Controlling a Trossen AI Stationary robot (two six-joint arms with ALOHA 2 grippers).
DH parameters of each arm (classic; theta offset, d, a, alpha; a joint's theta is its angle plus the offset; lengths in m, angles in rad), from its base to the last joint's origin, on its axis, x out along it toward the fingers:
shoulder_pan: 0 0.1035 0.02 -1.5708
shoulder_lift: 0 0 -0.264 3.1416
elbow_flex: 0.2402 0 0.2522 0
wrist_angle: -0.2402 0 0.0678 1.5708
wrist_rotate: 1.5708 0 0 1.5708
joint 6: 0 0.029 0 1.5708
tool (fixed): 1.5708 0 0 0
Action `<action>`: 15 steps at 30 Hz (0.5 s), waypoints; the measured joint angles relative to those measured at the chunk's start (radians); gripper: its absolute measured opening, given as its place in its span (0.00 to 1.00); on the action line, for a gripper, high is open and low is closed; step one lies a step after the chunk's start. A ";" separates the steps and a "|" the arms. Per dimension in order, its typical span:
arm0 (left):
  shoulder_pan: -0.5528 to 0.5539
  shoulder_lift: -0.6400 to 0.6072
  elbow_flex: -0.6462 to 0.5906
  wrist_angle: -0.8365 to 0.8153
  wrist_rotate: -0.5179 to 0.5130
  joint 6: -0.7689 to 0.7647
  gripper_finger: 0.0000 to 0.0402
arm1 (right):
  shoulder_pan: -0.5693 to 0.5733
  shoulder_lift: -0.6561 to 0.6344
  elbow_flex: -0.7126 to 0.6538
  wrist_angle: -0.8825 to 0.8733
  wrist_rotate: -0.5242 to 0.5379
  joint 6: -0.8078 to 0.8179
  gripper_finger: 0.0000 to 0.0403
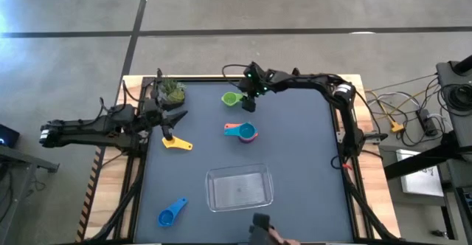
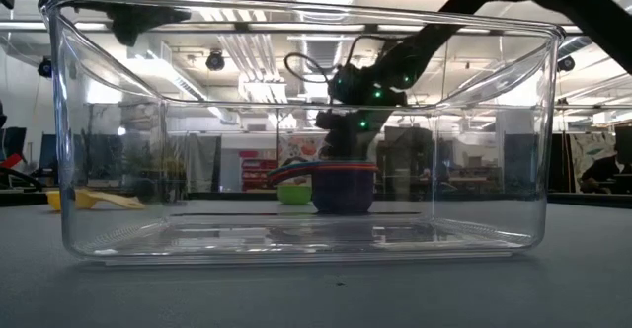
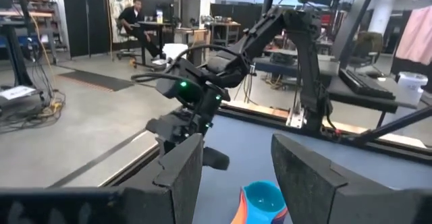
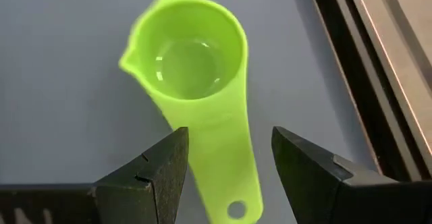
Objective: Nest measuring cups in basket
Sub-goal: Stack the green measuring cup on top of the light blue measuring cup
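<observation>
High view shows the right gripper (image 1: 251, 90) at the far side of the table, above the green cup (image 1: 232, 99); its fingers (image 4: 155, 173) stand open on either side of the cup's handle without pressing it. Left gripper (image 1: 171, 119) sits open and empty near the yellow cup (image 1: 177, 144) and the potted plant (image 1: 171, 91). Nested teal, orange and purple cups (image 1: 242, 131) lie mid-table, the blue cup (image 1: 171, 214) near the front, and the clear basket (image 1: 238, 187) holds nothing.
</observation>
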 joint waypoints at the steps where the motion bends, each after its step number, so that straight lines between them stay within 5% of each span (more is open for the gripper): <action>1: 0.000 0.002 0.000 0.001 0.000 -0.007 0.40 | -0.002 0.008 0.007 -0.010 0.000 -0.005 0.50; 15: 0.000 0.043 -0.001 -0.015 0.001 -0.040 0.40 | -0.011 0.011 0.009 -0.041 -0.090 -0.049 0.50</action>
